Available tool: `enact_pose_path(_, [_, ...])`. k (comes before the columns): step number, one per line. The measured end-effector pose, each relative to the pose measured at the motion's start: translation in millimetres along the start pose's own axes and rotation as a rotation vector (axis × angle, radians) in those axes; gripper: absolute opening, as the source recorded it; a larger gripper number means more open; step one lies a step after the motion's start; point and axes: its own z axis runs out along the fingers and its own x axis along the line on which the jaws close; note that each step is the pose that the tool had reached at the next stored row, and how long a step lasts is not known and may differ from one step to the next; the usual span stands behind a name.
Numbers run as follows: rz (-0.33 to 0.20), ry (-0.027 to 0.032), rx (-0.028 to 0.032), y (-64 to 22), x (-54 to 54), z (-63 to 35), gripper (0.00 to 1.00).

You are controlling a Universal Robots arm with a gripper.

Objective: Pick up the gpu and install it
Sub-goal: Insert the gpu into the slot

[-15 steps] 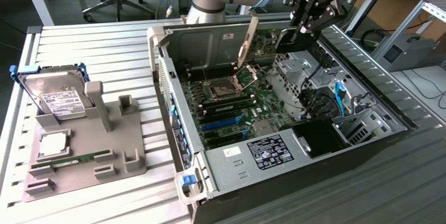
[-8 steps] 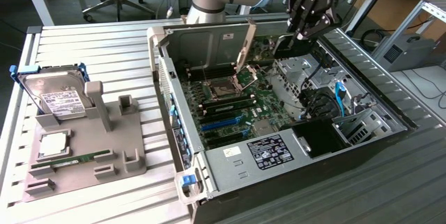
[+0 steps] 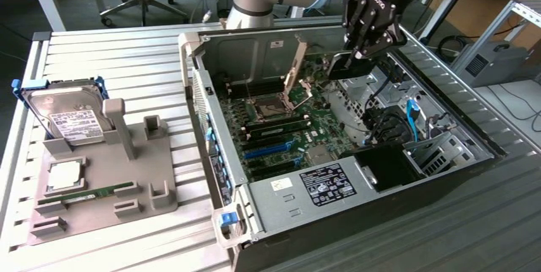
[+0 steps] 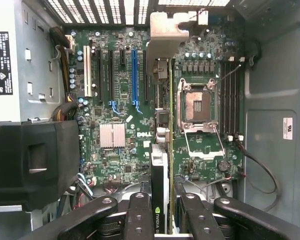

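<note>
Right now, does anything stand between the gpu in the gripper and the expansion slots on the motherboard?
Nothing visible does. The gripper holds the gpu edge-on above the motherboard, beside the expansion slots. The slots look empty, and no cable crosses them in the wrist view.

The gpu (image 4: 160, 190) is a glossy green circuit board with a matt black plastic cover and a dull silvery metal bracket (image 4: 172, 30). The gripper (image 4: 162, 197) clamped on it is matt black (metal or plastic, I can't tell), its fingers (image 4: 140, 215) dotted with small grey round fasteners. The case (image 3: 253, 50) is bare grey sheet metal, smooth with a soft sheen. The motherboard (image 4: 125, 95) inside is lacquered green, carrying a ribbed silvery metal heatsink (image 4: 112, 135) and 1 blue plastic slot (image 4: 135, 75). The shroud (image 4: 35, 160) is matt black plastic. Outside, the hard drive (image 3: 68, 116) is silvery metal with a white paper label, standing on a matt grey plastic holder (image 3: 101, 177). The table (image 3: 110, 50) is pale slatted metal.
</note>
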Motion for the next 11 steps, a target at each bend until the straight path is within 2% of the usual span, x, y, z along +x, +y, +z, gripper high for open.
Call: enact_pose_path(11, [0.0,0.0,-0.0007,-0.3,1.3,18.4,0.27])
